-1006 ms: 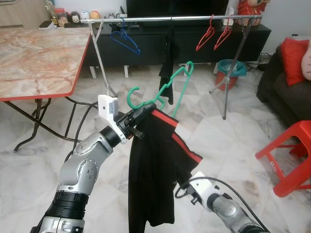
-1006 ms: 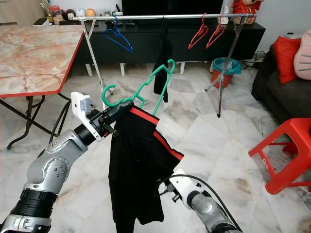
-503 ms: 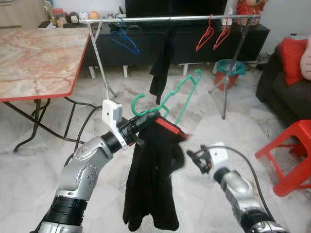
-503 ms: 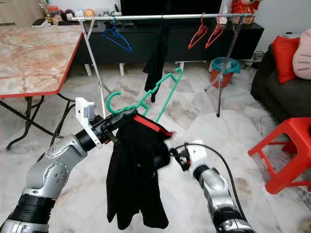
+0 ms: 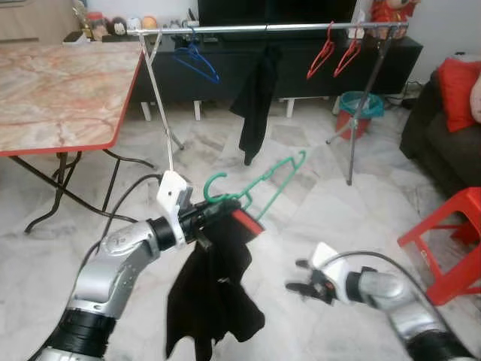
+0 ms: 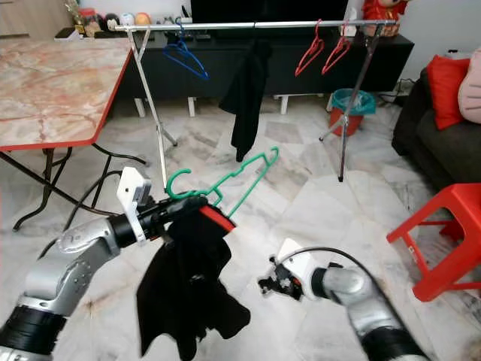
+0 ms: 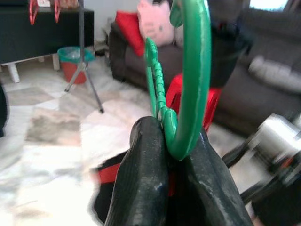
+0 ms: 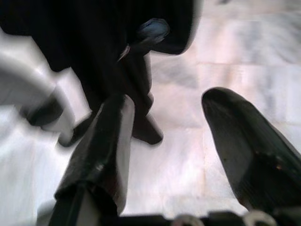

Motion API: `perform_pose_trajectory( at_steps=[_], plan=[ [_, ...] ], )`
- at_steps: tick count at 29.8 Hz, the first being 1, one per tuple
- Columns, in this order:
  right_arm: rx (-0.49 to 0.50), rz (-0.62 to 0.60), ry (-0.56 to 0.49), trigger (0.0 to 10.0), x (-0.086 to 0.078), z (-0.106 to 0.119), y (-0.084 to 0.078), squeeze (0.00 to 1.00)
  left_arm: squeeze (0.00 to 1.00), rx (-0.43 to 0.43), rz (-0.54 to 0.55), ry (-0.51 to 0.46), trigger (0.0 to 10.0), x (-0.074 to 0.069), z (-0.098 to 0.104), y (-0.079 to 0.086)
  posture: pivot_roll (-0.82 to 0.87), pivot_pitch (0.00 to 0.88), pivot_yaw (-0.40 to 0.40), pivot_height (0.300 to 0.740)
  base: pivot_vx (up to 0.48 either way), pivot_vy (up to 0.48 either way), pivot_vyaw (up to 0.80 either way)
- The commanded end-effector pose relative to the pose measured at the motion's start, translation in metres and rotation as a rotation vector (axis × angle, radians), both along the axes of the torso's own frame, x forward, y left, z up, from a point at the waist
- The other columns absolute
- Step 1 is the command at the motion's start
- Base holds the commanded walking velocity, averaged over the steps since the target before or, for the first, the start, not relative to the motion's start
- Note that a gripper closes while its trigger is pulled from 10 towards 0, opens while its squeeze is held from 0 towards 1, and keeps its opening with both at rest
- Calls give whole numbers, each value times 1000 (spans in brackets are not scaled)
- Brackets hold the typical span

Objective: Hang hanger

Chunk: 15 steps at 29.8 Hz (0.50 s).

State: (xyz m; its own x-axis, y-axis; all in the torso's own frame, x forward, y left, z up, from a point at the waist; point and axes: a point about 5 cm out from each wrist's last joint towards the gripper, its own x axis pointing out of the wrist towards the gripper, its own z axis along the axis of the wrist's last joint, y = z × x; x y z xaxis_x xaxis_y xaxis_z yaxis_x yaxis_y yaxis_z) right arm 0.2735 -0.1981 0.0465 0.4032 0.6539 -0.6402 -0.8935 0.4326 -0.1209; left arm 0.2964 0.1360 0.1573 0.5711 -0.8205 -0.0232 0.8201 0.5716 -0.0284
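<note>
Far across the marble floor (image 5: 451, 150) stands the rail (image 5: 263, 28); left hand (image 5: 219, 213) grips light, stiff hanger (image 5: 263, 183) neck, limp garment (image 5: 214, 293) dangling, right hand (image 5: 303, 286) wide.

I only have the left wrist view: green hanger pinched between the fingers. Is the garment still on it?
Observer: Yes. A black garment with red trim hangs from the green hanger, bunched below the left gripper.
Operator: Where is the rail from here?
Observer: The rail stands ahead across the floor, well above the hanger's height.
Operator: What's already on it?
Observer: A blue hanger, a black cloth and two red hangers.
Operator: And my right gripper?
Observer: The right gripper is open, well above the floor, beside the garment and not touching it.
</note>
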Motion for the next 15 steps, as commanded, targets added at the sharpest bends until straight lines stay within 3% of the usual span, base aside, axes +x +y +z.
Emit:
perform_pose_trajectory(
  at_steps=[1,8,13,15],
  plan=[
    [7,135,38,10000,-4,15,11,0,0,79,-26,-32,10000,2,-2,0,-15,0,17,740,0,0,0],
    [11,259,90,10000,-13,36,12,0,0,179,-31,-25,10000,1,-13,6,-13,0,19,740,0,0,0],
    [20,227,-30,10000,2,53,9,0,0,345,-118,-8,10000,-8,-30,9,-15,0,18,740,0,0,0],
    [22,212,-74,10000,7,57,10,0,0,370,-141,-5,10000,-9,-32,9,-15,0,18,740,0,0,0]
  ],
)
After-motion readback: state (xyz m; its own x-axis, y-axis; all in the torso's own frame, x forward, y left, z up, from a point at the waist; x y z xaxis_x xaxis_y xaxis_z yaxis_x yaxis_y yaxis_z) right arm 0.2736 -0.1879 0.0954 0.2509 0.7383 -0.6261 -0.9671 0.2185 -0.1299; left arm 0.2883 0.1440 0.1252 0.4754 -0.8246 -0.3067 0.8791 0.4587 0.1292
